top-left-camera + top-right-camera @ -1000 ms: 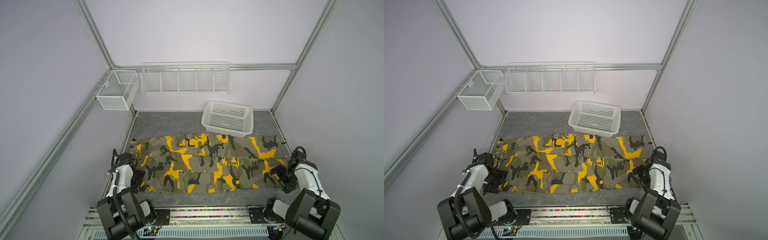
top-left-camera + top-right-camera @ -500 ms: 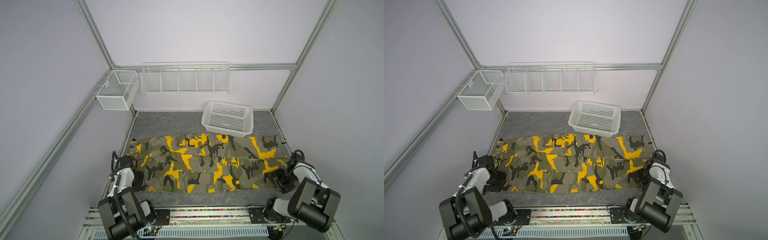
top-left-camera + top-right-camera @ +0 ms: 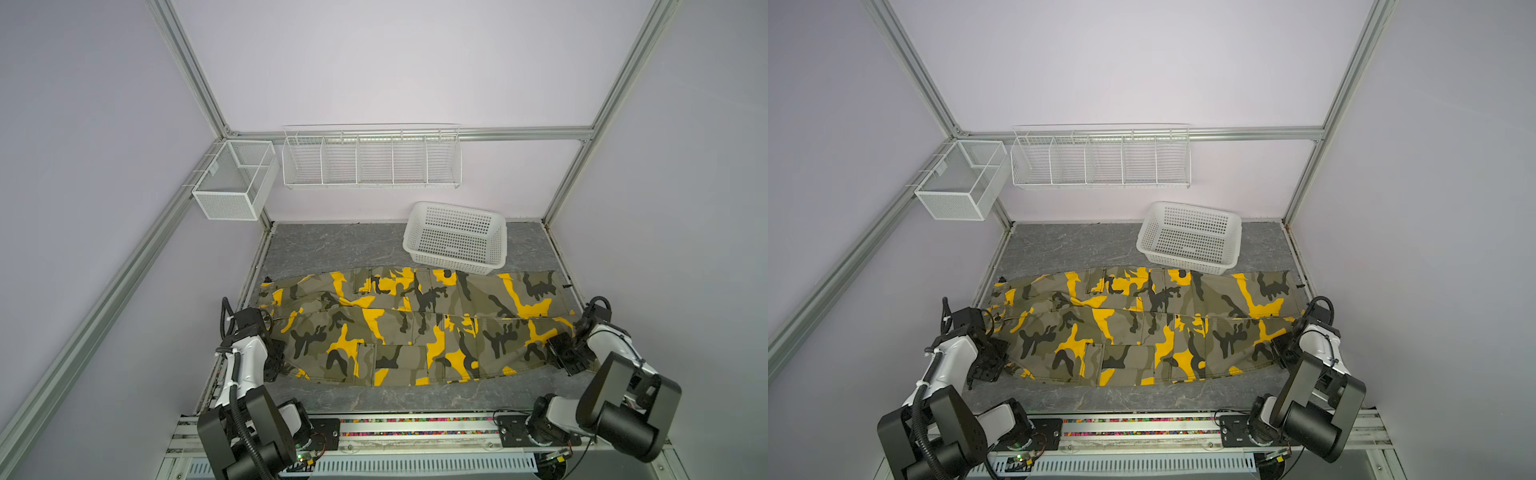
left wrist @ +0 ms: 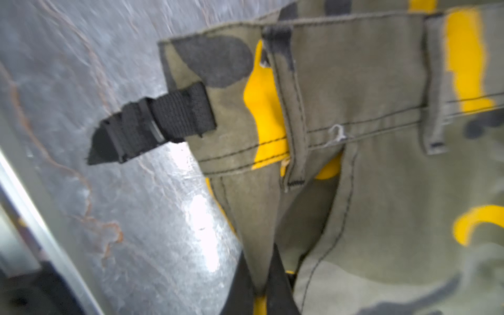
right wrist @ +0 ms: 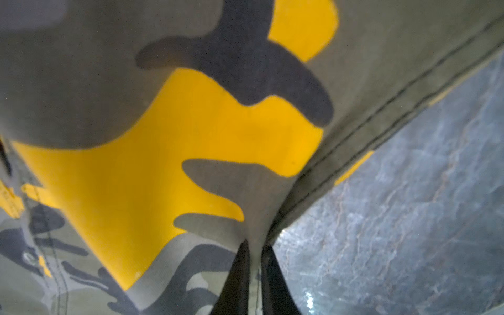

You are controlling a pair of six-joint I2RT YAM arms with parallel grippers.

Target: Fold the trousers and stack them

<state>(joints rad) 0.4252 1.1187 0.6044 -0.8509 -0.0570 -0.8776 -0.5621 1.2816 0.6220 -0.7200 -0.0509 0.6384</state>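
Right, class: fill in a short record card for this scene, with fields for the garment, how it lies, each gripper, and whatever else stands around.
Garment: trousers, camouflage with yellow patches
Lay: spread full length across the table, waist to the left, leg ends to the right
Left gripper: shut on the cloth edge near the waistband
Right gripper: shut on the near leg hem
Basket: white, empty, behind the trousers
Wall: wire rack and mesh box
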